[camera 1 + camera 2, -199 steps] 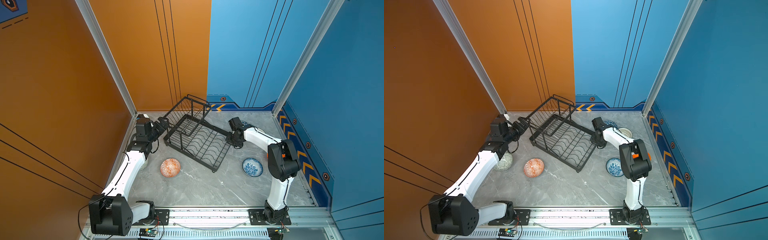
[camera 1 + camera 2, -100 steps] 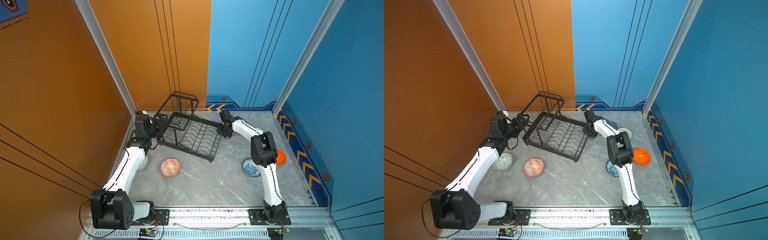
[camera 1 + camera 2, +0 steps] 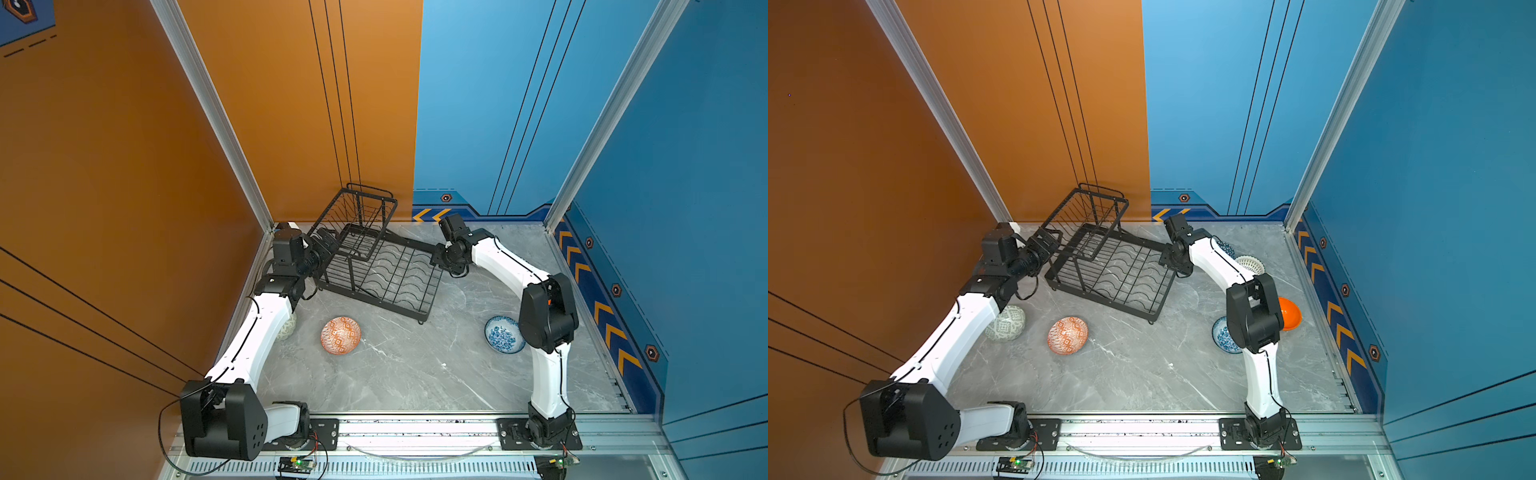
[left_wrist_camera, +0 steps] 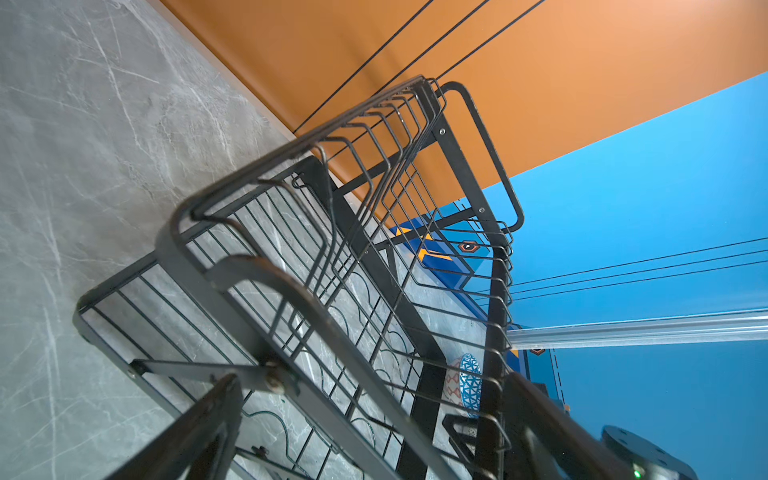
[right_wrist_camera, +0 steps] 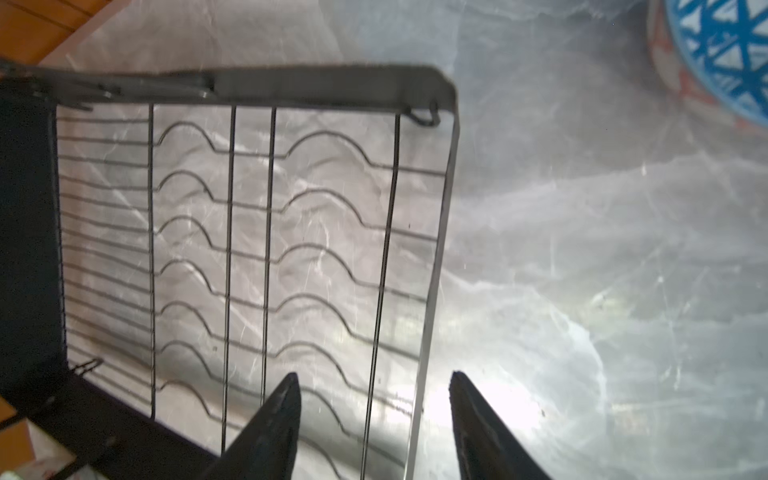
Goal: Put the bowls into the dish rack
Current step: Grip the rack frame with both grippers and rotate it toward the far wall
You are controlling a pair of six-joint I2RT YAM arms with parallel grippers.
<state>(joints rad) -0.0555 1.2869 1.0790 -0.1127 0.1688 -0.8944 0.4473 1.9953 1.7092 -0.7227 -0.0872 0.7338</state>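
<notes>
Grey marbled desk surface is enclosed by orange walls on the left and blue walls on the right. Towards the far left corner a black wire two-tier dish rack (image 3: 386, 270) is stood, its long axis running from the left edge toward the desk's middle; no bowl is seen in it. The left gripper (image 3: 329, 246) is held wide open at the rack's left end, a frame bar lying ungripped between its jaws. The right gripper (image 5: 374, 376) is set at the opposite end, jaws parted, with the tray's thin rim wire passing between them clear of both fingers. Nothing is carried by either.

All six bowls are yet to be loaded. A small round blue-and-white triangle-patterned bowl (image 5: 723, 54) lies off the rack's right end near the far edge. It is closest to the right gripper, so the right arm is judged the better placed for it. A white lattice bowl (image 3: 1250, 264) is set just beside it. A plain orange bowl (image 3: 1289, 313) and a blue-and-white floral bowl (image 3: 504, 334), mouth up, lie by the right arm's elbow toward the right edge. An orange-and-white geometric bowl (image 3: 340, 335) lies in front of the rack. A pale green patterned bowl (image 3: 1005, 323) is partly hidden under the left forearm by the left edge. Both are nearer the left arm, and which way up they rest cannot be told.
</notes>
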